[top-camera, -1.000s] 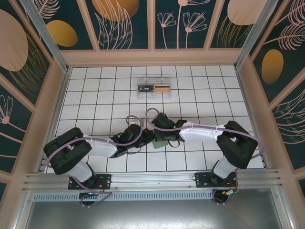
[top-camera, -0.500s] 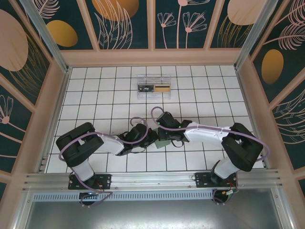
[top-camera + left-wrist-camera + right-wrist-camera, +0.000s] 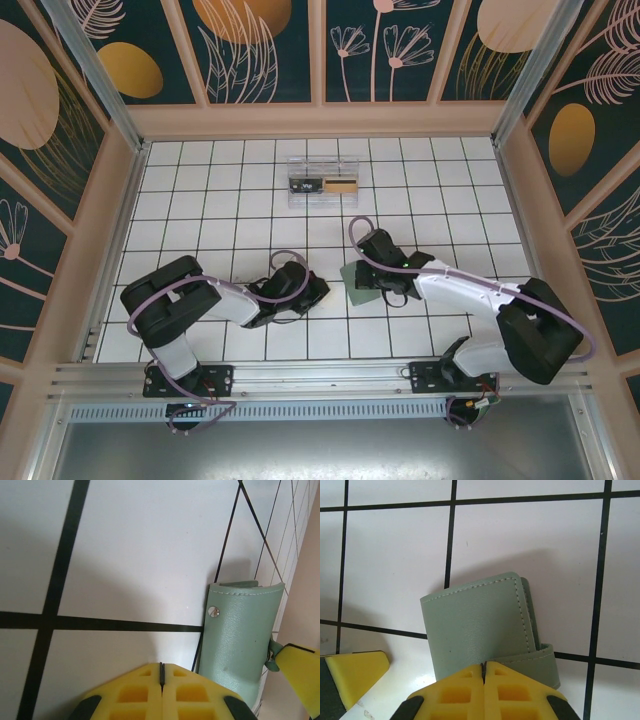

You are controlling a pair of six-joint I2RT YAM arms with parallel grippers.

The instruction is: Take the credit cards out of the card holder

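Right gripper [image 3: 484, 674]: pads closed on the holder's strap, pinching it. Its tips sit at the near edge of the card holder [image 3: 476, 625].

Left gripper [image 3: 161, 674]: fully closed and holding nothing. It is low over the tiled table [image 3: 125, 545], with the holder just beside it on its right.

Holder: held tilted up off the tiles by the right gripper, between the two grippers, near the middle of the table. It is folded, green side up, with its strap [image 3: 527, 657] wrapped round one edge and a snap stud [image 3: 214, 611] showing. No credit cards are visible yet.

Judged step: getting the holder open.

- Part the left fingers before you commit; closed tips can only push.
- Pin the body with one gripper and work the strap free with the other.
- Keep it steady while you lift the flap.
- Risk: thin leather on smooth tile will probably skate, so press down before pulling.
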